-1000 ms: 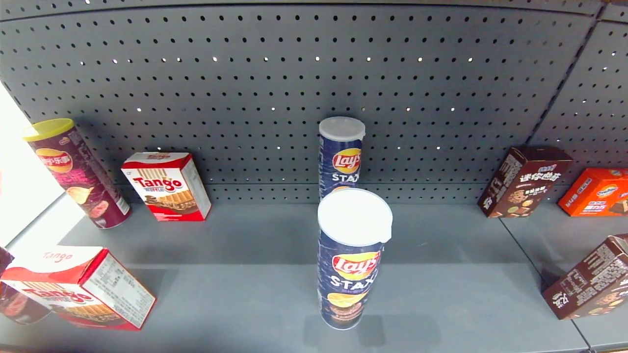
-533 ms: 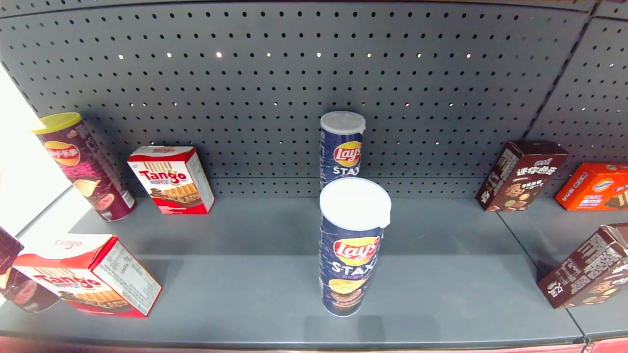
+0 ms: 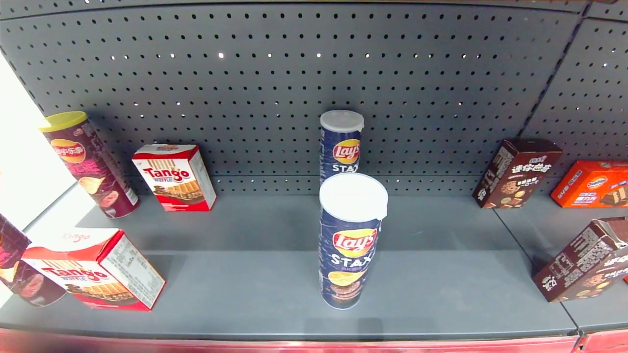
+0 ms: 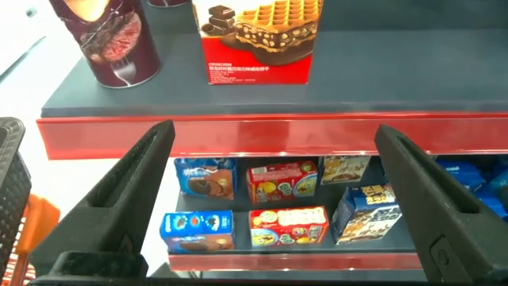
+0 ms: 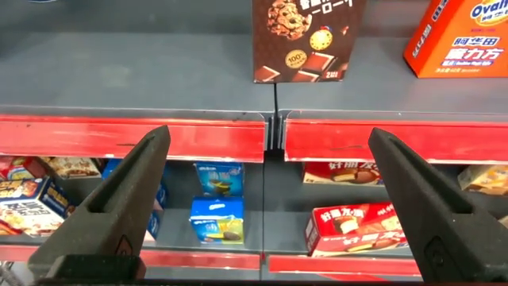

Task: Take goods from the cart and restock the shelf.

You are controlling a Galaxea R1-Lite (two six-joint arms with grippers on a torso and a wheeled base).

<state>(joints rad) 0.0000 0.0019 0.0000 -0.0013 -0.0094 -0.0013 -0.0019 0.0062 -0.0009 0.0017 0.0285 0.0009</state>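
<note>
Shifted over the past second is the head camera's whole view. The red front strip (image 3: pixel 294 345) now shows along the bottom edge, while the goods keep their places.

A flat grey metal shelf (image 3: pixel 245 274) spans the head view, backed by a grey pegboard panel (image 3: pixel 245 73) dotted with round holes.

At front left a red and white wafer box (image 3: pixel 93 272) stands beside a maroon can at the edge (image 3: pixel 19 274). Its twin, the rear wafer box (image 3: pixel 174 176), stands near the panel next to a maroon can with a yellow lid (image 3: pixel 88 164).

In the centre the front blue can (image 3: pixel 349 245), a tall cylinder with a white plastic lid and a red and yellow logo, stands upright. The rear blue can (image 3: pixel 340 142) is directly behind it against the panel.

To the right are a rear brown cookie box (image 3: pixel 515 174), a front brown cookie box (image 3: pixel 581 262) and an orange box (image 3: pixel 591 184).

The left pincer (image 4: pixel 274 129) has its black fingers spread wide, holding nothing. It is in front of and below the red strip, with a wafer box and a maroon can on the shelf beyond it.

The right pincer (image 5: pixel 270 133) is likewise spread and bare. It faces the red strip, with a brown box and the orange box on the shelf beyond.

Between each pincer's fingers, a lower shelf carries small blue and red packets (image 4: pixel 286 226).
</note>
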